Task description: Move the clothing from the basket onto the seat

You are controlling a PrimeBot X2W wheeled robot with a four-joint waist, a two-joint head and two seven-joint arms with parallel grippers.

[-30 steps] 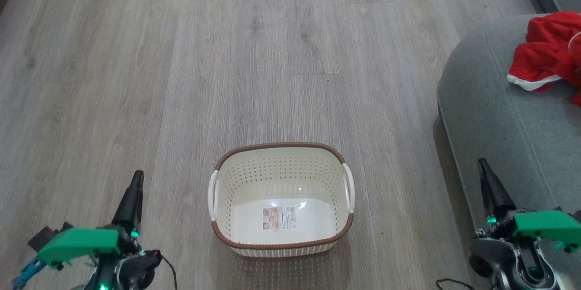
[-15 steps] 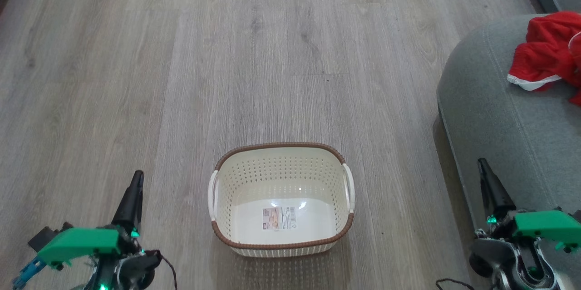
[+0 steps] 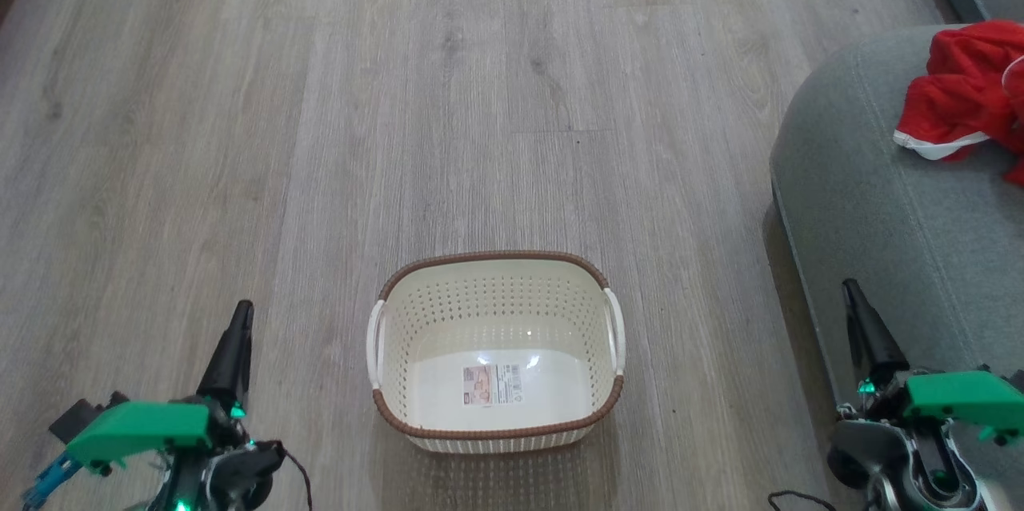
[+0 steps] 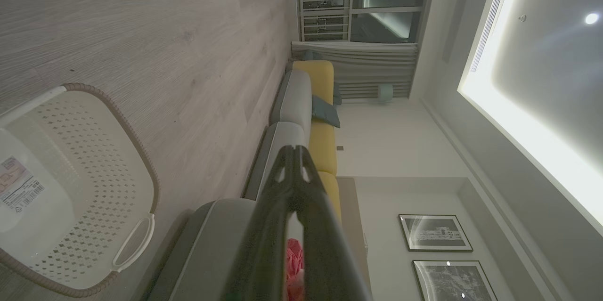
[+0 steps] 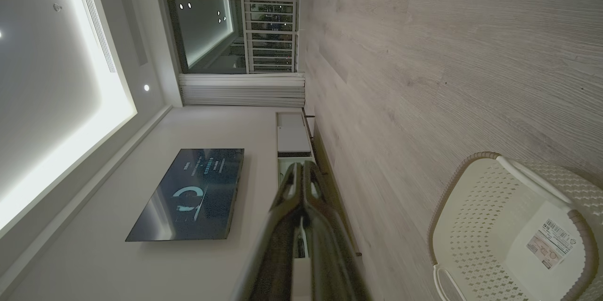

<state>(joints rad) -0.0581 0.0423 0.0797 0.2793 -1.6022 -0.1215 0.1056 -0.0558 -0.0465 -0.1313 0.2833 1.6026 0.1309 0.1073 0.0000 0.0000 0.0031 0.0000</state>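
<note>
Two grippers, the left gripper and the right gripper, hung pinched shut, holding nothing, nearest the camera. Between them the basket stood on the wood floor, its sticker showing. Beyond the right gripper, the clothing lay crumpled on the seat.

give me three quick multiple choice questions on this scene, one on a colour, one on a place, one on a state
1. The basket rim is: A brown, B blue, C black.
2. The clothing lies: A in the basket, B on the seat, C under the basket.
3. The left pincer and right pincer are: A both shut, empty, B both wide open, C sharing the clothing.
Answers: A, the braided rim shows brown; B, red fabric sits on the grey-green seat; A, each tapers to one closed tip, nothing held.
</note>
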